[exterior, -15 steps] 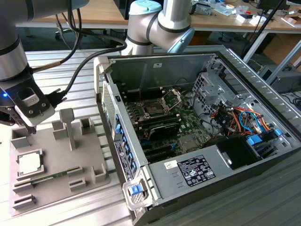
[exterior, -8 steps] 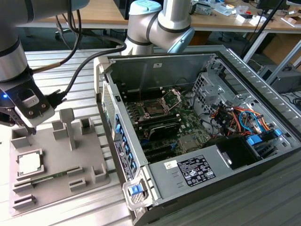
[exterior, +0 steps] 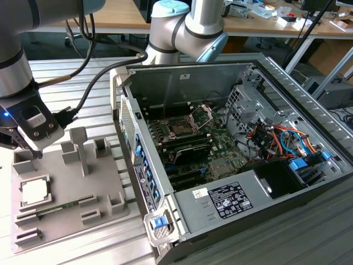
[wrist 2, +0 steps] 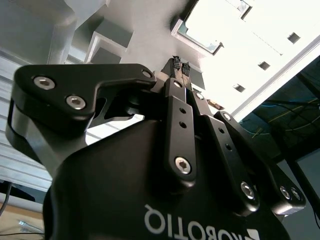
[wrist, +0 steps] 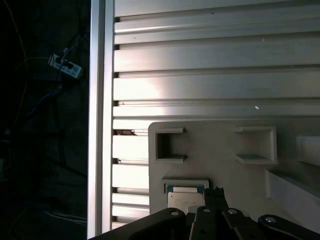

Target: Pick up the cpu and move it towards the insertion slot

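Note:
The cpu, a pale square chip, lies flat in a square recess of the grey tray at the exterior view's left. My gripper hangs just over the tray's far edge, a little beyond the cpu, fingers shut with nothing between them. In the first wrist view the cpu sits beside the dark fingertips. The second wrist view shows the closed fingertips from behind. The insertion slot is on the green motherboard inside the open computer case, its metal plate hinged up.
The open computer case fills the exterior view's right. Upright posts and brackets stand on the tray, and a thin green memory stick lies near its front. A second arm's base stands behind the case. The slatted table's edge runs beside the tray.

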Robot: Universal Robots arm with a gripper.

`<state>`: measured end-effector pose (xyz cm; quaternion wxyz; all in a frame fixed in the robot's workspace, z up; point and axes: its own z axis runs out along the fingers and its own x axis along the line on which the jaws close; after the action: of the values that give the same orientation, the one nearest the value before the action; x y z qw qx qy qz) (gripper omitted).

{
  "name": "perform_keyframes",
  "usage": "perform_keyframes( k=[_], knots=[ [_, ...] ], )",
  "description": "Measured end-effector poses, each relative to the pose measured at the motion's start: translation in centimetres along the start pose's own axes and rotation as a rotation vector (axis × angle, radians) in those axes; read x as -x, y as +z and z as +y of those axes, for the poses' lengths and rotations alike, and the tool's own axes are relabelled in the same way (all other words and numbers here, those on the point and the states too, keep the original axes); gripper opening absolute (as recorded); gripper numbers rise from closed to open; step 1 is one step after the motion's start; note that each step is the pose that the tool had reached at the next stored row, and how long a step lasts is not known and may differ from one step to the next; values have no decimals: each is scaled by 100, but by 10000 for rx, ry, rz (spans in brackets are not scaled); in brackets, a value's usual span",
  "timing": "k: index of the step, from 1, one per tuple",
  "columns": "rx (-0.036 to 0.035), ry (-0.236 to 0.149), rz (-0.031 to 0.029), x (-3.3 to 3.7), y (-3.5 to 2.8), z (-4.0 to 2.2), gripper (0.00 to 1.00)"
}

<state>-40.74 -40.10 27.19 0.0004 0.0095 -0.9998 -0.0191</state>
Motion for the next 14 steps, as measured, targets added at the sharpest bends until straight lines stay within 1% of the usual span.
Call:
perform_keyframes(
  k=[14],
  knots=[
    [0,0,0,-1,31,-1,11]
  ],
)
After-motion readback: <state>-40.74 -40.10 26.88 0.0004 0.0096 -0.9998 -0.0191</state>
